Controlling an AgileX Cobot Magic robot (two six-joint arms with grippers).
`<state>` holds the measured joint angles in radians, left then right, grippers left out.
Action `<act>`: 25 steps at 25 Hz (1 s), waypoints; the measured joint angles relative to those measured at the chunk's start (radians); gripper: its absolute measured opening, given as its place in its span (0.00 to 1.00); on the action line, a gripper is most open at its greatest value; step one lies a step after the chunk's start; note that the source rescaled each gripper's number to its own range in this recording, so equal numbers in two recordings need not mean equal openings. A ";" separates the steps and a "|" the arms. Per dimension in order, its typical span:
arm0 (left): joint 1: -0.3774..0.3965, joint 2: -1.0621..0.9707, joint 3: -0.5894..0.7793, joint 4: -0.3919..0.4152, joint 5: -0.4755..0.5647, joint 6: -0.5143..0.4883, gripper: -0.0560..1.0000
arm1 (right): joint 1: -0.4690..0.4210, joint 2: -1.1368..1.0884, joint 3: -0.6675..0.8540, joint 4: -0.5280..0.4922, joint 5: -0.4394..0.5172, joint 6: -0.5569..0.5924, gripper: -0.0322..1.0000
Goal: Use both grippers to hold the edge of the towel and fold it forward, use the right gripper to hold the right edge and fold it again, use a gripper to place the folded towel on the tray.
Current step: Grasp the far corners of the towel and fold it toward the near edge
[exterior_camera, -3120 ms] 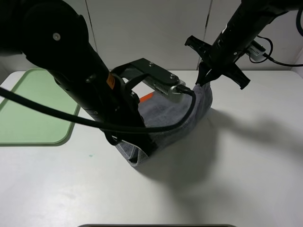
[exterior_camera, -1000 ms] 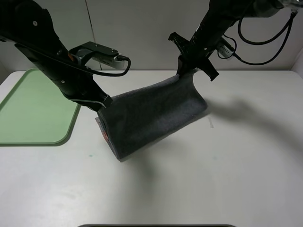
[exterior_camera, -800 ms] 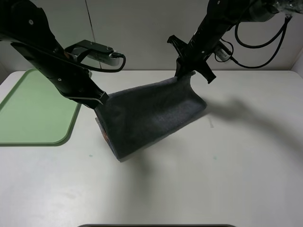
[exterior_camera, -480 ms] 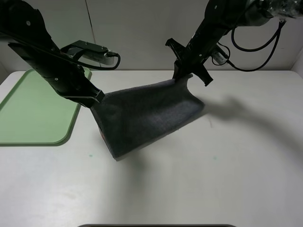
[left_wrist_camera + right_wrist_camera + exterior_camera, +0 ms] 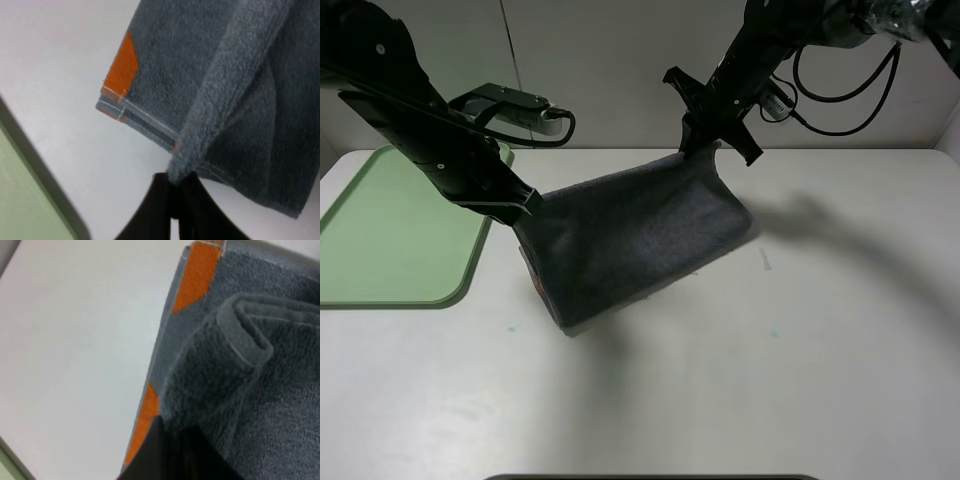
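Towel [image 5: 640, 235] | being held up off the table [image 5: 820, 350] by its edge [image 5: 620, 177], near the tray [image 5: 380, 230] | left pincer [image 5: 525, 203], right pincer [image 5: 698, 145] each being clamped shut on a corner, for folding forward.

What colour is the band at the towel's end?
Orange band on the dark grey towel; clearest in the right wrist view.

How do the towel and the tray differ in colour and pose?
Colour: the towel is dark grey with orange; the tray is pale green.
Pose: the towel hangs between the left gripper and right gripper, both shut on its edge; the tray lies flat.
Shared: both touch the table.
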<state>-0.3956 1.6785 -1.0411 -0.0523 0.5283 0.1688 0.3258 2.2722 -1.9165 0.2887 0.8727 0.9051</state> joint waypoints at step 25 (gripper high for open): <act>0.000 0.000 0.000 0.001 -0.008 0.000 0.97 | 0.000 0.006 -0.007 0.154 -0.086 -0.158 0.97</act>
<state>-0.3956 1.6785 -1.0411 -0.0510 0.5206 0.1688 0.3258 2.2782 -1.9238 0.4427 0.7868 0.7471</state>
